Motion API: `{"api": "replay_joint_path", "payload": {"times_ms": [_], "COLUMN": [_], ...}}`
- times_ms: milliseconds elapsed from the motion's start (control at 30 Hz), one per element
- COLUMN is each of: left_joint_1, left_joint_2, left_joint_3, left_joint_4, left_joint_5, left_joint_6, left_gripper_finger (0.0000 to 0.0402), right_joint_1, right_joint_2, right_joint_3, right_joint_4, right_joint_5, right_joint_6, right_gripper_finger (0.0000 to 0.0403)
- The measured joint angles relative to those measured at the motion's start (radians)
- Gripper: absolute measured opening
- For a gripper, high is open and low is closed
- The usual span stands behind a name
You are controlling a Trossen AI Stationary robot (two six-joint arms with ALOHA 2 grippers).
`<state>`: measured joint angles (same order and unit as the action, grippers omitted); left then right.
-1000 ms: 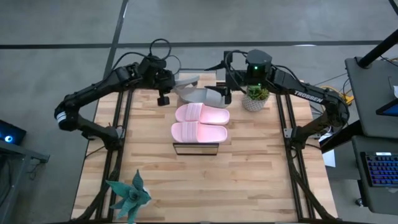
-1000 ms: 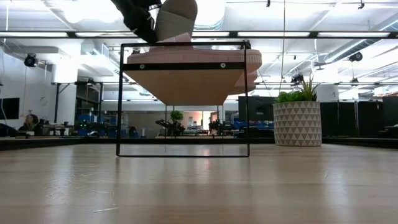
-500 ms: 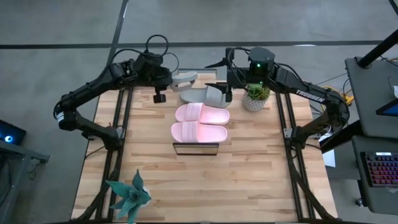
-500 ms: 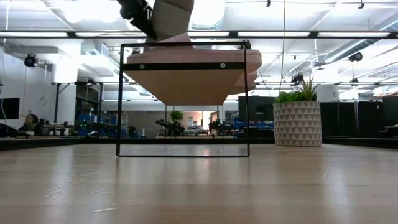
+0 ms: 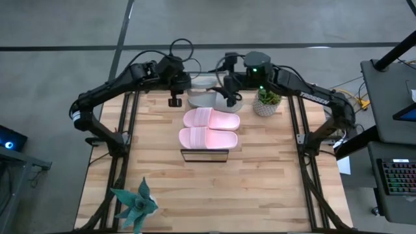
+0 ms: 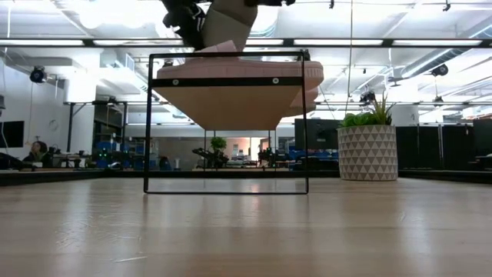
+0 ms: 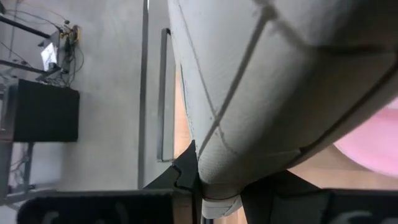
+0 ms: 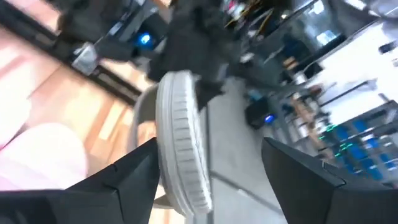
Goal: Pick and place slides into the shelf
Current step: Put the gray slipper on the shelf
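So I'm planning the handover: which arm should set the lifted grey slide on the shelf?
Right, probably. The left tool already grips the grey slide at the shelf's far end; the right tool stands open beside it, holding nothing.

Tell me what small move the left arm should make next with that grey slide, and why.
Probably hold the grey slide steady so the right gripper can close on it, then let go. The left gripper is shut on it above the shelf, both pink slides already lie there, and the open right gripper waits close.

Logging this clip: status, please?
Left gripper shut on grey slide, above shelf's far end. Right gripper open beside it. Pink slides shelved. Nothing blocking.
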<state>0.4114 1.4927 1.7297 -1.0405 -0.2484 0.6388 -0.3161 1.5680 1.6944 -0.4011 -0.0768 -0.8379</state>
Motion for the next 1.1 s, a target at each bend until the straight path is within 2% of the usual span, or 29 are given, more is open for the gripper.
{"api": "replay_joint_path", "payload": {"times_ms": [200,333,433,600,700,900,1100], "left_joint_1": [-0.019,-0.027,-0.034,-0.039,-0.039,-0.043,-0.056], "left_joint_2": [0.041,0.046,0.045,0.039,0.034,0.005,-0.074], "left_joint_3": [0.059,0.07,0.065,0.065,0.065,0.057,0.042], "left_joint_4": [-0.028,-0.038,-0.046,-0.05,-0.042,-0.042,-0.005], "left_joint_5": [-0.019,-0.028,-0.044,-0.049,-0.064,-0.198,-0.304], "left_joint_6": [0.007,0.023,0.034,0.036,0.026,0.056,0.102], "left_gripper_finger": [0.0052,0.0052,0.0052,0.006,0.0086,0.0145,0.0164], "right_joint_1": [0.005,0.008,0.011,0.01,0.01,-0.005,-0.048], "right_joint_2": [0.091,0.156,0.192,0.221,0.22,0.196,0.175], "right_joint_3": [0.146,0.246,0.308,0.363,0.365,0.364,0.363], "right_joint_4": [-0.185,-0.272,-0.333,-0.376,-0.357,-0.352,-0.327], "right_joint_5": [0.001,0.009,0.033,0.044,0.071,0.092,0.084], "right_joint_6": [0.014,0.056,0.061,0.076,0.107,0.178,0.284], "right_gripper_finger": [0.0261,0.0228,0.0172,0.0037,0.0028,0.0027,0.0026]}}
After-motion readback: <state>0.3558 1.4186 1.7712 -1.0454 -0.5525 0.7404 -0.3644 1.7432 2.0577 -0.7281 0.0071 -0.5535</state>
